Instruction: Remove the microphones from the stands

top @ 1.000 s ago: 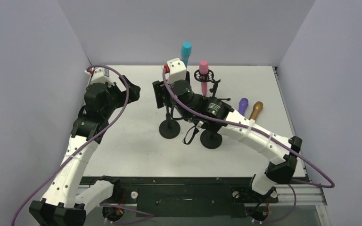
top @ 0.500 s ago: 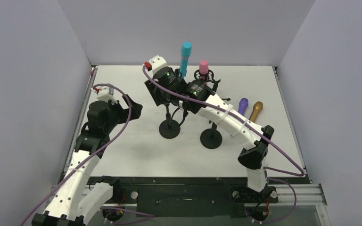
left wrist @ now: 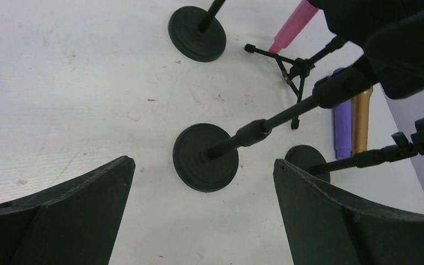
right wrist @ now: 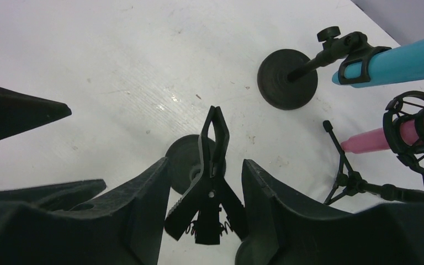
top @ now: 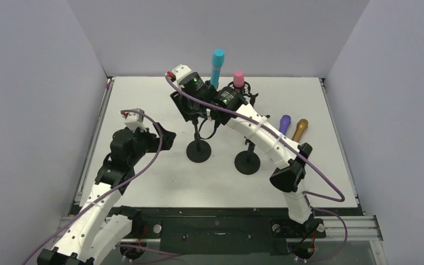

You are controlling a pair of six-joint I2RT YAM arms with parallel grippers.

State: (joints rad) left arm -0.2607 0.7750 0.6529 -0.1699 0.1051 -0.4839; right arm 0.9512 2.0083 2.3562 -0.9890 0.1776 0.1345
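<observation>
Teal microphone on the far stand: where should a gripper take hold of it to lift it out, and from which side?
Grip the teal microphone on its bare barrel above the clip holder, with the gripper closing across the shaft. It stands nearly upright with its head free, so it should slide up and out. Probably come from the left, since the pink microphone crowds its right side.

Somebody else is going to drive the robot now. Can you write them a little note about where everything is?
Left claw: open, empty.
Right claw: straddles an empty black clip; grip unclear.
Teal microphone and pink microphone sit in stands at the back; purple microphone and gold microphone lie on the table.
Done: neither claw holds a microphone.
Left: lift one from its stand.
</observation>
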